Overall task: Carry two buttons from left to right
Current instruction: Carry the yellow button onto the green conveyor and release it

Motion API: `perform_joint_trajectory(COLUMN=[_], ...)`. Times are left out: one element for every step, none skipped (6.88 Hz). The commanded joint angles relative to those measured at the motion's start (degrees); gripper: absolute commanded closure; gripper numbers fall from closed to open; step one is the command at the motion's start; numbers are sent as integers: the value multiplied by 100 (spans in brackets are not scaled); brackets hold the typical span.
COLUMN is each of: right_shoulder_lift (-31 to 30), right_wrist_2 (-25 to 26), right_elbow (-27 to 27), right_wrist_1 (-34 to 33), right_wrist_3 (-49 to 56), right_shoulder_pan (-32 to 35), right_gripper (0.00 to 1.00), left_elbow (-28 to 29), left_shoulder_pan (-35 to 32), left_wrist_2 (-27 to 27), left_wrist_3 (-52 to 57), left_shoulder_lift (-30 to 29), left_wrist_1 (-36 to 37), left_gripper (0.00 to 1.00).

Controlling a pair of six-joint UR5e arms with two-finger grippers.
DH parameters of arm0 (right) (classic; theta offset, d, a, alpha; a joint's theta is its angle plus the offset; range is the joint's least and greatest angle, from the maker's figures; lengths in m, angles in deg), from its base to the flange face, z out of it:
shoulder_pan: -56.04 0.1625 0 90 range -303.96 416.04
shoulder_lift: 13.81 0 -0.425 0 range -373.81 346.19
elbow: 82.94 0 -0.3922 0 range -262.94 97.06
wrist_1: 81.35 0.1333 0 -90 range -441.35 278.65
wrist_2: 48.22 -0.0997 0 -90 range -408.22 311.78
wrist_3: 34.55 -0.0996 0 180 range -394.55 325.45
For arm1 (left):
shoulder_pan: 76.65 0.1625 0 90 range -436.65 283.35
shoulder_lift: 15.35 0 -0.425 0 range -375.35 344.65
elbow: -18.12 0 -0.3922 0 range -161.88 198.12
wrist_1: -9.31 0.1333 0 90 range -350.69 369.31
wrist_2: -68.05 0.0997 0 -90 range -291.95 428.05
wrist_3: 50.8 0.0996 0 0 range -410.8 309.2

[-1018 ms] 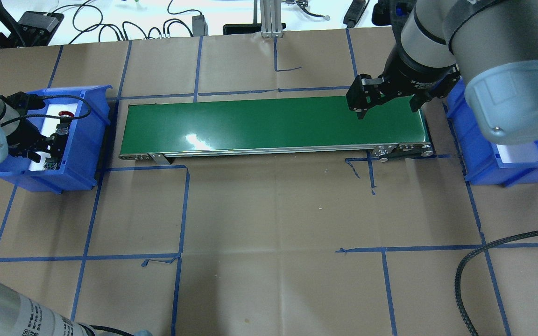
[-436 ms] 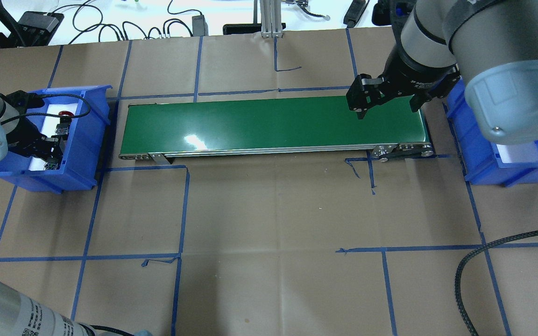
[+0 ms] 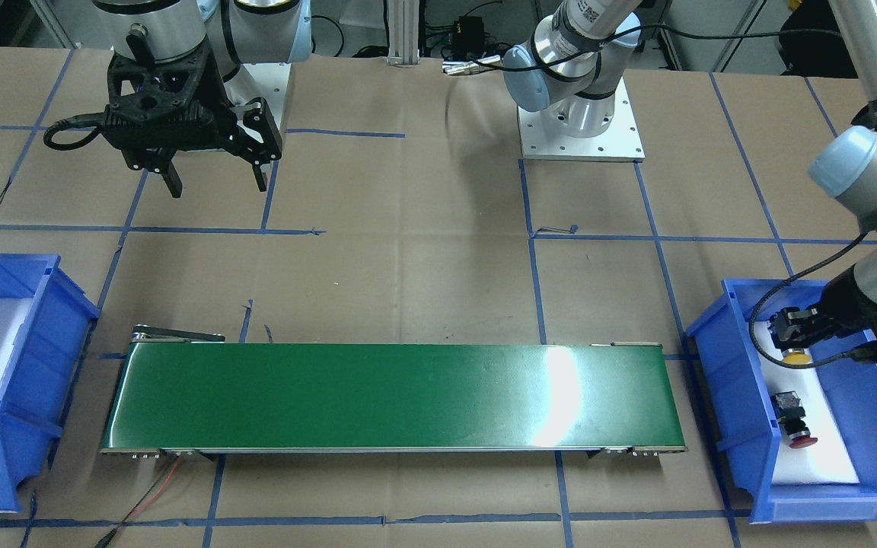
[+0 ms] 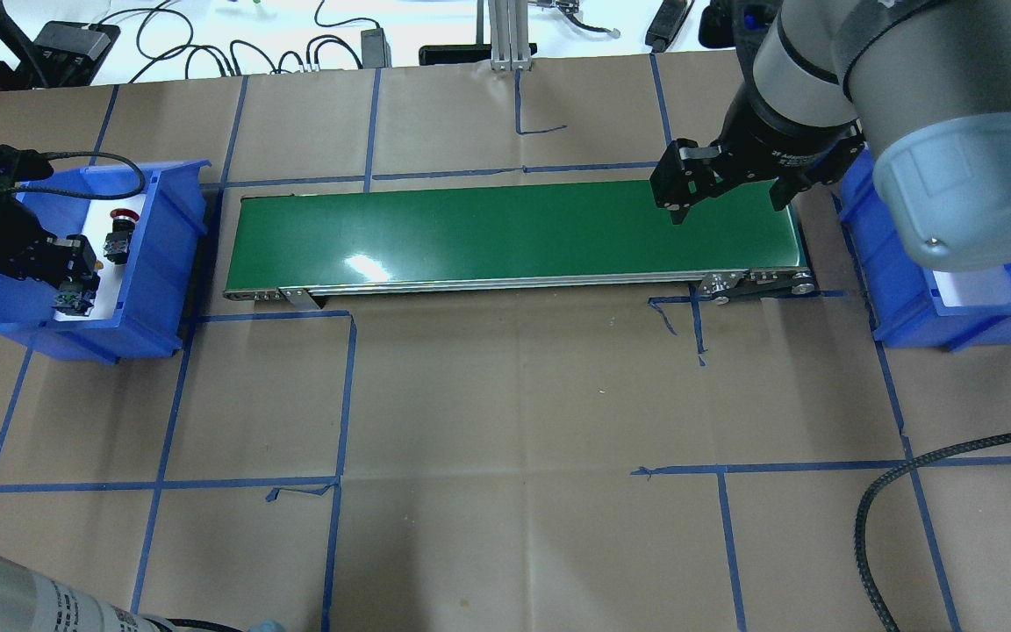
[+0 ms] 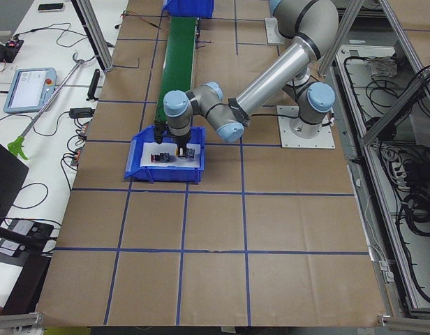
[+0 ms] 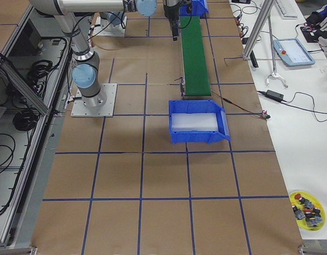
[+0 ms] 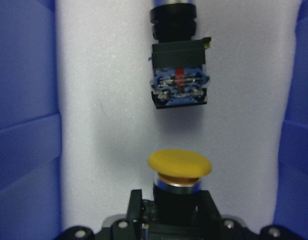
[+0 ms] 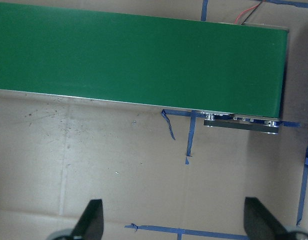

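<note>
My left gripper (image 3: 791, 335) is shut on the yellow button (image 7: 179, 165), gripping its black collar, over the white foam inside the left blue bin (image 3: 735, 445). The yellow cap also shows in the front view (image 3: 795, 355). The red button (image 3: 795, 422) lies on its side on the foam, just ahead of the yellow one in the left wrist view (image 7: 179, 75), and also shows in the overhead view (image 4: 119, 233). My right gripper (image 4: 727, 204) is open and empty, hovering by the right end of the green conveyor belt (image 4: 505, 233).
The right blue bin (image 4: 909, 303) with white foam stands beyond the belt's right end; it is also in the front view (image 3: 27, 426). A black cable (image 4: 900, 491) hangs over the paper-covered table at the front right. Blue tape lines cross the table.
My left gripper has risen a little within the left bin with the yellow button in it, uncovering the red button. The right arm has not moved.
</note>
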Motion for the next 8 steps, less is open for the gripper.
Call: perform_joint_trajectory(right_shoulder_lift=[0,0,0,0,0,0,0,0], right_wrist_2=[-6,3,-6,3,3,3,3,-6], right_elbow=[0,0,0,0,0,0,0,0], right_wrist_1=[1,1,-8,-8,-8,-8,1,-8], right_wrist_3=[0,0,0,0,0,0,0,0], right_shoulder_pan=[0,0,0,0,0,0,0,0], right_gripper=[0,0,0,0,0,0,0,0], left_elbow=[1185,1599,1760,1770,1779,1779,1753,1683], left_shoulder_pan=[2,-16,-103,-322,-680,-1154,-1594,-2033], left_wrist_2=[201,237,238,229,229,177,141,132], left_wrist_3=[12,4,-57,-241,-669,-1421,-1794,-2512], left_shoulder_lift=[269,208,198,190,172,154,198,129], left_wrist_1=[-1725,-2124,-2249,-2242,-2224,-2224,-2233,-2163], left_gripper=[94,94,94,94,94,94,94,94])
